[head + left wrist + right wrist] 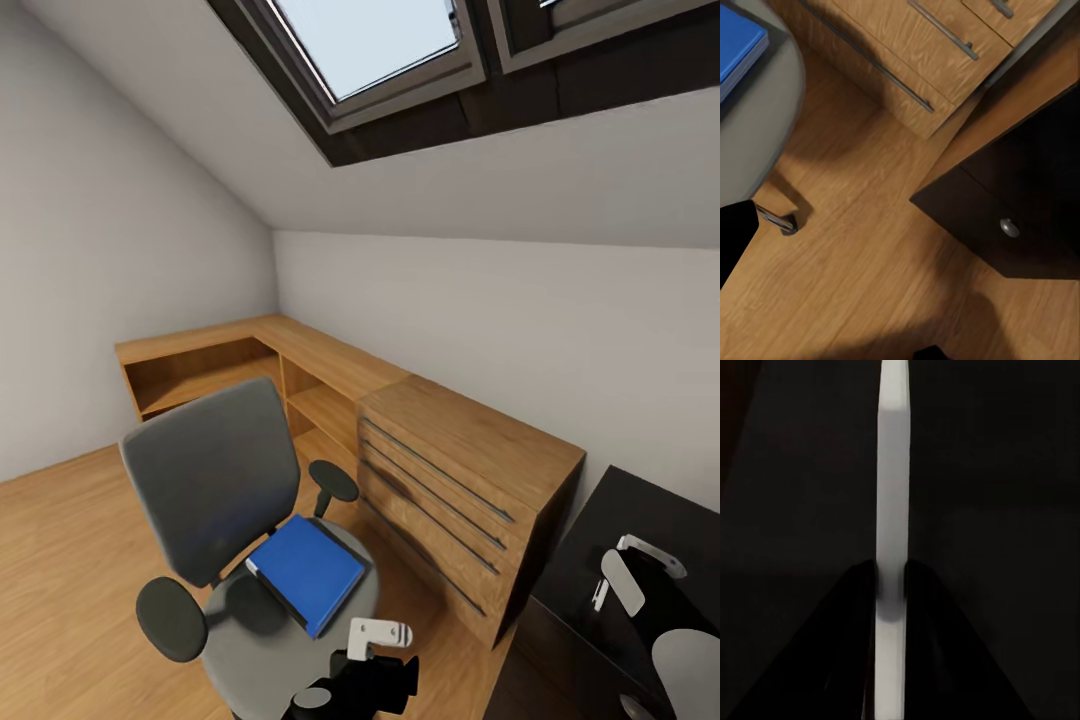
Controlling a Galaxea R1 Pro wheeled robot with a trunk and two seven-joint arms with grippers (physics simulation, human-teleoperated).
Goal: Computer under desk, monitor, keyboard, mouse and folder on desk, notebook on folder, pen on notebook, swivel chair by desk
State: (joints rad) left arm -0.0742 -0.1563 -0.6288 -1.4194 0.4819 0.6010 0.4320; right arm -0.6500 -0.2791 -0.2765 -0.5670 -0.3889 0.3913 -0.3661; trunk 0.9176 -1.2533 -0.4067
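The grey swivel chair (210, 480) stands on the wood floor in front of me, with the bright-blue folder (305, 570) lying flat on its seat. A corner of the folder (735, 45) and the seat edge (761, 127) also appear in the left wrist view. My left gripper (355, 685) hangs low beside the seat's front edge, holding nothing, and its jaws are too dark to read. My right arm (625, 580) reaches over a glossy black top (620, 510) at the right. The right gripper (891, 585) is shut on a thin white slab (894, 472) seen edge-on, and I cannot tell what it is.
A low oak shelf-and-drawer unit (450, 470) runs along the back wall into the corner behind the chair. A black cabinet front with a round knob (1009, 227) stands close to the drawers. Open plank floor (870, 262) lies between chair and cabinet. A skylight (370, 40) is overhead.
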